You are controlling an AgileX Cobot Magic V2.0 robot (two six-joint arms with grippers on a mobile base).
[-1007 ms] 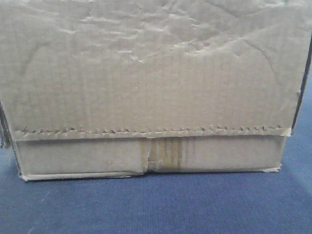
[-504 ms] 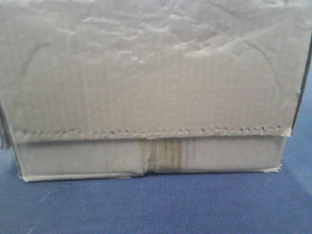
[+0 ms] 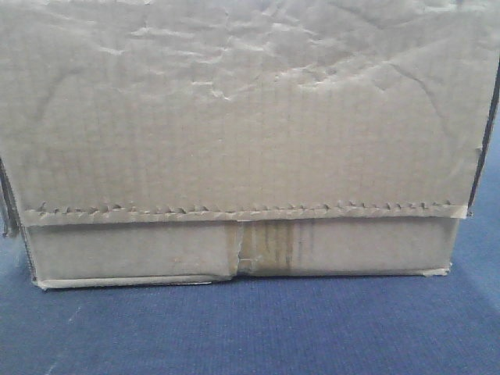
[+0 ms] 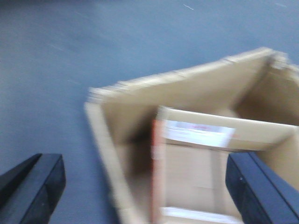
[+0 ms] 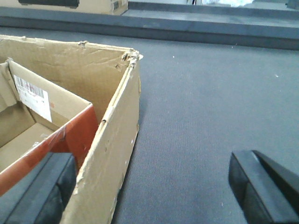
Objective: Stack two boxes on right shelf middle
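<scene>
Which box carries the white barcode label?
The smaller inner box, nested inside the larger open box; it alone has an orange-red side.

A carpeted, storage-like room: blue carpet [image 3: 250, 332] under open cardboard boxes [image 5: 110, 140].

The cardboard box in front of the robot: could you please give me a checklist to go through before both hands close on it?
1. Left hand open, straddling a wall of the box: ok.
2. Right hand open, straddling a wall too: ok.
3. The box resting flat on the carpet: ok in the front view.
4. Smaller box inside, clear of both hands: cannot tell; its orange edge lies close to the right hand.
5. Left wrist view sharp enough to judge depth: not ok, it is blurred.
</scene>
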